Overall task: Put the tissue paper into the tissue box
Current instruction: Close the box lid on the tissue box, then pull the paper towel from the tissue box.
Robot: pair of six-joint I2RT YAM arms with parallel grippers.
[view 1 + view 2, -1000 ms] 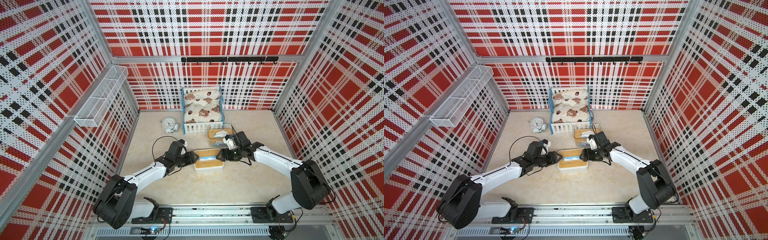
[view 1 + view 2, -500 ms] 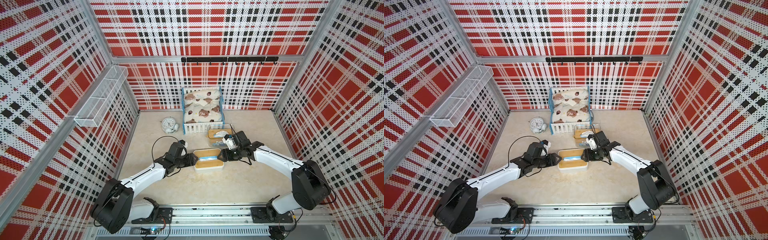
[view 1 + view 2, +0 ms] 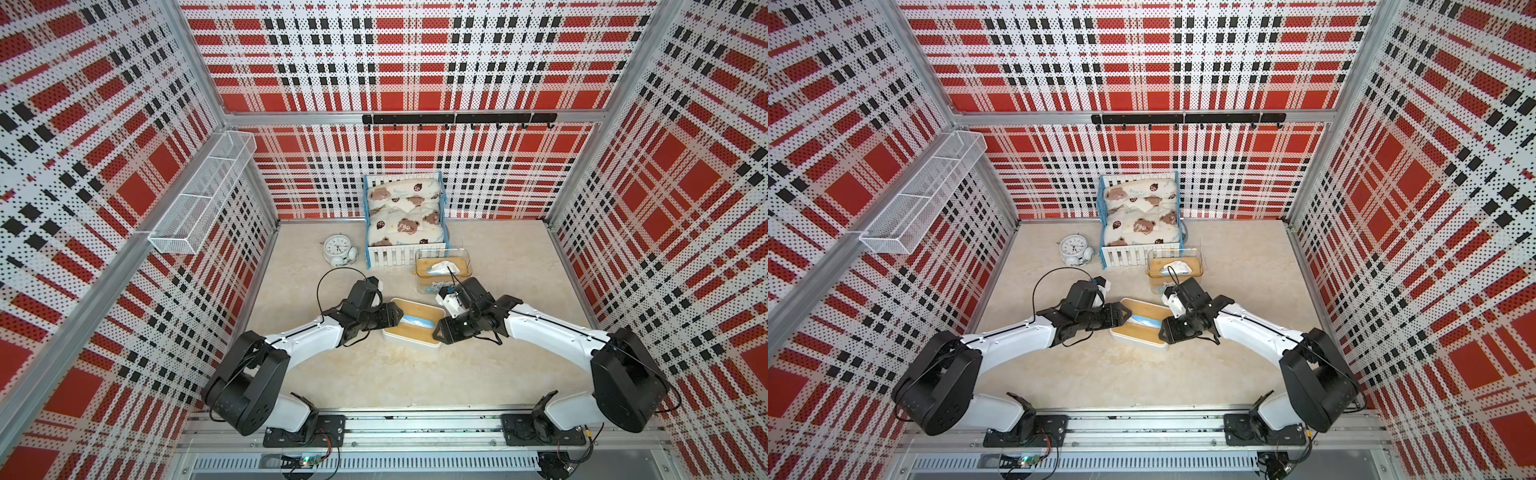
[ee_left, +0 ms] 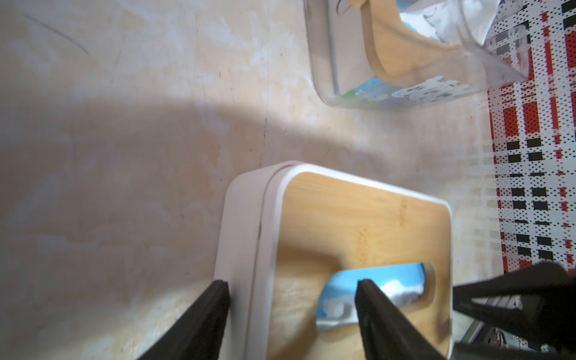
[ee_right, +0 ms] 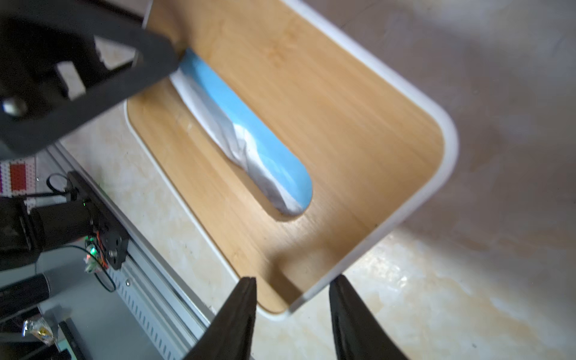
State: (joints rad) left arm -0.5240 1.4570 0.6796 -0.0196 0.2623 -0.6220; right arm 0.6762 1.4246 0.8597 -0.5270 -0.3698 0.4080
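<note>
On the pale surface (image 3: 415, 382), past both arm bases, a white tissue box (image 3: 405, 343) with a bamboo lid (image 3: 415, 309) lies near the middle. The tissue paper (image 5: 249, 131), a light-blue-and-white pack, sits inside this box and shows only through the lid's long slot.

At the box's 9 o'clock end, the left pincer (image 4: 290, 283) is open. One finger is just outside the white wall and the other is over the slot. At the 3 o'clock end, the right pincer (image 5: 294, 279) is also open. Its jaws straddle the box's end wall, one over the lid and one outside. Whether either finger touches the wall I cannot tell.

Towards 1 o'clock from the white box stands a clear box (image 3: 432, 287) with its own bamboo lid. It holds another blue printed pack, and a white sheet pokes up from the top. At 11 o'clock is a white alarm clock (image 3: 337, 248). At 12 o'clock a toy bed (image 3: 386, 257) with bear-print bedding stands against the back wall.

Higher up, a wire basket (image 3: 203, 199) hangs on the 9 o'clock wall and a black hook rail (image 3: 457, 118) runs along the back wall
</note>
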